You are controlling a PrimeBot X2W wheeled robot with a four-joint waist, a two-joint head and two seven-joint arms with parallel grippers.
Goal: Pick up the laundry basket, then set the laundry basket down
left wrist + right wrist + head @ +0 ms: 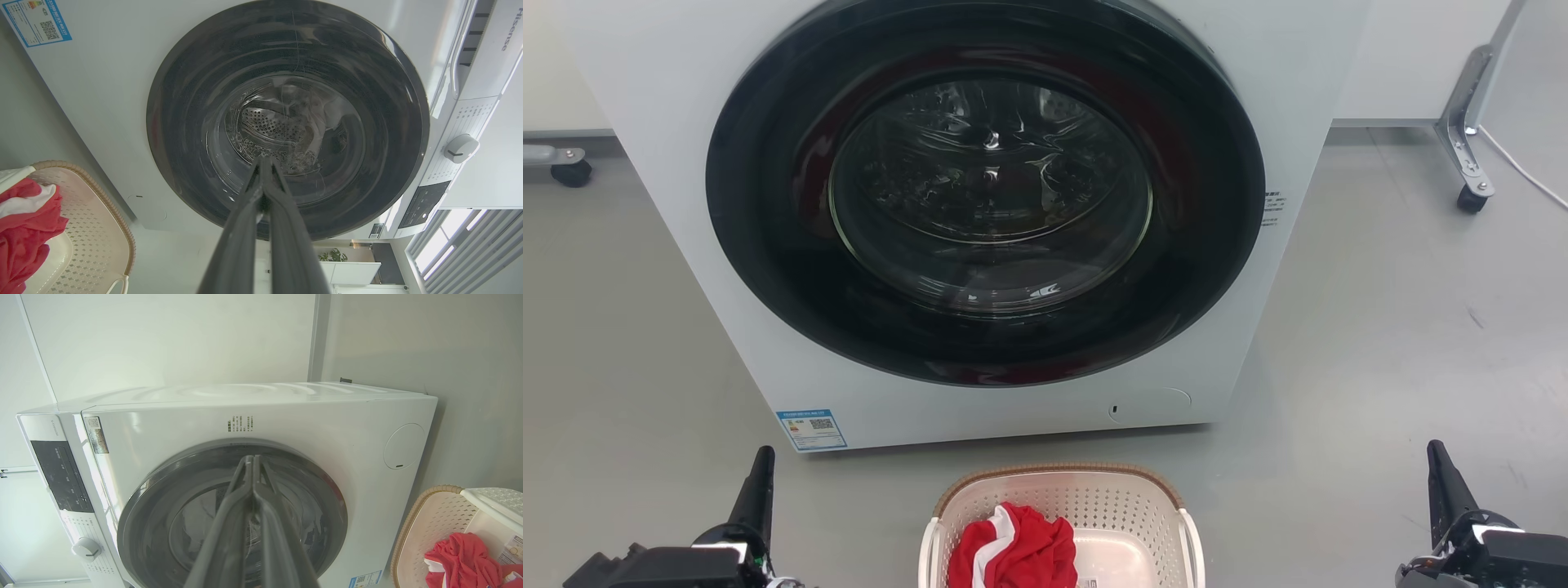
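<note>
**Left pincer (pixel 264 161) and right pincer (pixel 252 458) both empty, laundry basket (pixel 1058 471) on the floor (pixel 1380 327) between them**

Seen along the left wrist, the left pincer's two dark fingers (pixel 241 237) lay pressed together up to the tips, with nothing between them. The right pincer's fingers (pixel 229 539) were pressed together in the same way, also gripping nothing. In the head view each pincer sat low at its own corner with a dark finger pointing up, and both were well apart from the basket.

The laundry basket stood upright on the grey floor at the bottom middle of that view, near the foot of the white washing machine (pixel 670 204). Its brown woven-look rim curved along the side nearest the machine, above cream perforated walls. A red garment (pixel 1013 551) with a white stripe lay bunched inside, toward the robot's left.

The machine's round dark door (pixel 984 188) faced the pincers, and a blue label (pixel 811 429) sat at the front's lower left corner. Farther off to the right, a metal leg on a caster (pixel 1470 196) stood on the floor.
</note>
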